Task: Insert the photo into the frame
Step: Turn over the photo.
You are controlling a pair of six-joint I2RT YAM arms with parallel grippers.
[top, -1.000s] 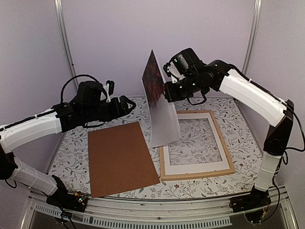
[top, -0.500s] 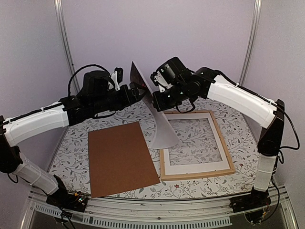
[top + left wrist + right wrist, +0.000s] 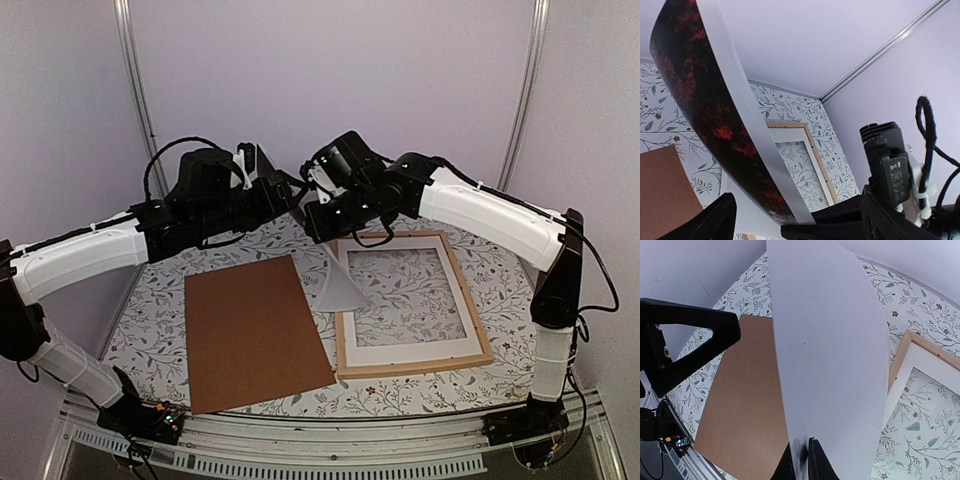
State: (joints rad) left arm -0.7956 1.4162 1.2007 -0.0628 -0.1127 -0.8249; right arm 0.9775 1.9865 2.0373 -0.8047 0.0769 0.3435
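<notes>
The photo (image 3: 340, 281) hangs in the air above the table's middle, dark red end up, white back (image 3: 830, 340) toward the right wrist camera. My right gripper (image 3: 316, 213) is shut on one long edge of it; its fingertips (image 3: 802, 460) pinch the sheet. My left gripper (image 3: 285, 192) is open beside the photo's upper part. In the left wrist view the red printed face (image 3: 705, 95) runs down between the spread jaws of that gripper (image 3: 775, 225), not clamped. The light wood frame (image 3: 470, 300) lies flat at the right.
A white mat border (image 3: 400, 352) with a cut-out window lies inside the frame. A brown backing board (image 3: 255, 330) lies flat left of it on the floral tablecloth. Both arms meet over the table's far middle. Purple walls enclose the table.
My right arm carried the photo left and turned it nearly edge-on. My left gripper rose and moved right until its open jaws reached the photo's upper part.
</notes>
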